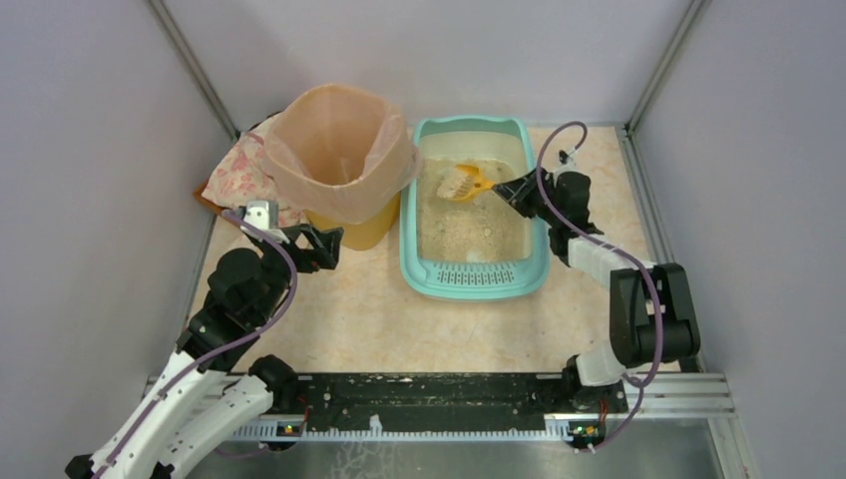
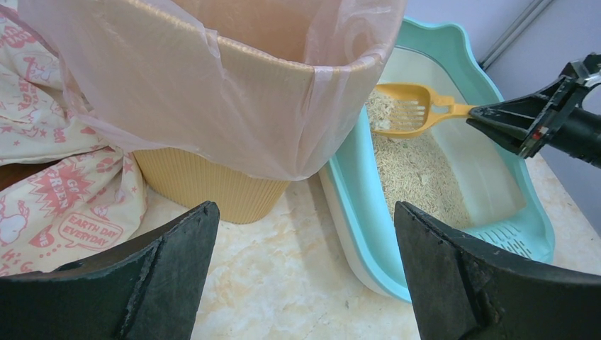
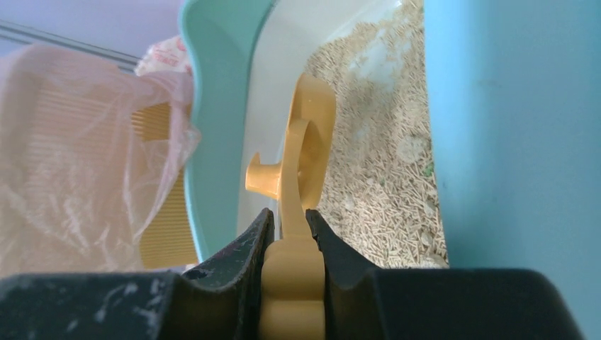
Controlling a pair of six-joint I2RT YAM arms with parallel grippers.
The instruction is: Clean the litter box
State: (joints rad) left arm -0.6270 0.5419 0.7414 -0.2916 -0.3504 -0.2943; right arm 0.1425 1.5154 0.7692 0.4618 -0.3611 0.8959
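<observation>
The teal litter box (image 1: 474, 277) lies at the table's centre right, with beige litter (image 1: 469, 228) inside and its slotted grille at the near end. My right gripper (image 1: 511, 190) is shut on the handle of a yellow slotted scoop (image 1: 464, 183), which it holds over the far part of the litter with some litter in its bowl. The right wrist view shows the handle (image 3: 294, 283) clamped between the fingers. My left gripper (image 1: 334, 244) is open and empty, high over the table in front of the bin. The scoop (image 2: 407, 110) also shows in the left wrist view.
A round yellow bin with a peach bag liner (image 1: 339, 150) stands just left of the box, almost touching it. A printed cloth (image 1: 234, 170) lies behind and left of the bin. Grey walls enclose the table on three sides.
</observation>
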